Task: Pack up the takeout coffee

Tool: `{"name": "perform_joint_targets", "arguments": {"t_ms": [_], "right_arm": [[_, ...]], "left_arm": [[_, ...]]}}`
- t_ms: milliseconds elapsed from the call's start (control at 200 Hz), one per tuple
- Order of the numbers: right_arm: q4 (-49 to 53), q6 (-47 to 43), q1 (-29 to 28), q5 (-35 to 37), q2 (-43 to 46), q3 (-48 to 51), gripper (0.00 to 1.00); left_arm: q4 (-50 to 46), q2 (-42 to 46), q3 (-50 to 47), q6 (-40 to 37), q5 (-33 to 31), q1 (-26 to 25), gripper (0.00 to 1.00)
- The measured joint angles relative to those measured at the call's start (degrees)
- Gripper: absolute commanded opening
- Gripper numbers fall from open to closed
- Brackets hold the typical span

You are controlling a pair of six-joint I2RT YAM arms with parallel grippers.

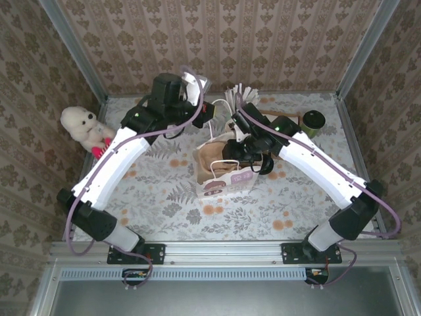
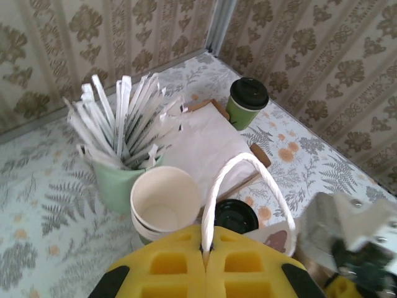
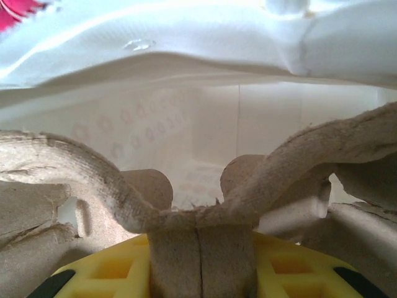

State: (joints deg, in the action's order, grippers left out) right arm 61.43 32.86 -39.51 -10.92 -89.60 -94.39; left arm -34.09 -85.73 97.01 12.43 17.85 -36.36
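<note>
We list:
- One white plush toy point(image 1: 82, 125), seated at the table's left edge, near the wall.
- One mint-green cup point(image 2: 118, 186), upright, crammed with white paper-wrapped straws point(image 2: 127, 112).
- One stack of cream paper cups point(image 2: 164, 202), mouth up, just beside the green cup.
- One loose black round lid point(image 2: 234, 216), close beside the stack.
- White paper sheets point(image 2: 205, 146) on a brown board point(image 2: 261, 155).
- One fern-and-flower printed table cover point(image 1: 164, 204).
- Damask wallpaper point(image 1: 217, 46) on the surrounding walls.

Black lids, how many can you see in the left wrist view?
2. One lid caps the green cup near the wall; one loose lid lies beside the stack of cream cups, behind the white bag handle. Others may be hidden.
</note>
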Motion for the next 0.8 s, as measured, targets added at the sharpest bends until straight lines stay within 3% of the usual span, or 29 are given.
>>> {"name": "perform_joint_targets", "arguments": {"t_ms": [145,340,435,515,590,680,800], "right_arm": [[3.48,-1.25,-0.44,0.76,-5.16,-4.9,0.34],[5.29,-1.62,-1.2,1.22,-8.92,-8.33,0.34],[5.73,-1.62,-1.49,1.14,-9.2,-8.85,0.34],[6.12,-1.6,-1.6,0.94,-9.38,-9.29,0.34],[6.25,-1.6,-1.6,0.76,-9.46,-9.57,0.34],[6.62,-1.6,-1.6,0.76,-9.46,-9.7,0.34],[6.6,-1.44,-1.6,0.76,-9.46,-9.7,0.34]], "left_arm": [[0.17,2.86,-2.62,5.42,-3.67,0.17,0.0],[0.26,2.27,-2.62,8.24,-3.87,0.83,0.0],[0.66,1.2,-2.6,8.72,-2.43,2.03,0.24],[1.01,0.63,-2.62,7.43,1.11,3.54,0.57],[3.06,1.95,-4.59,4.87,5.25,5.14,0.73],[6.43,7.48,-11.78,1.7,8.35,7.37,0.83],[8.83,17.62,-20.65,-3.98,14.71,9.99,0.84]]}}
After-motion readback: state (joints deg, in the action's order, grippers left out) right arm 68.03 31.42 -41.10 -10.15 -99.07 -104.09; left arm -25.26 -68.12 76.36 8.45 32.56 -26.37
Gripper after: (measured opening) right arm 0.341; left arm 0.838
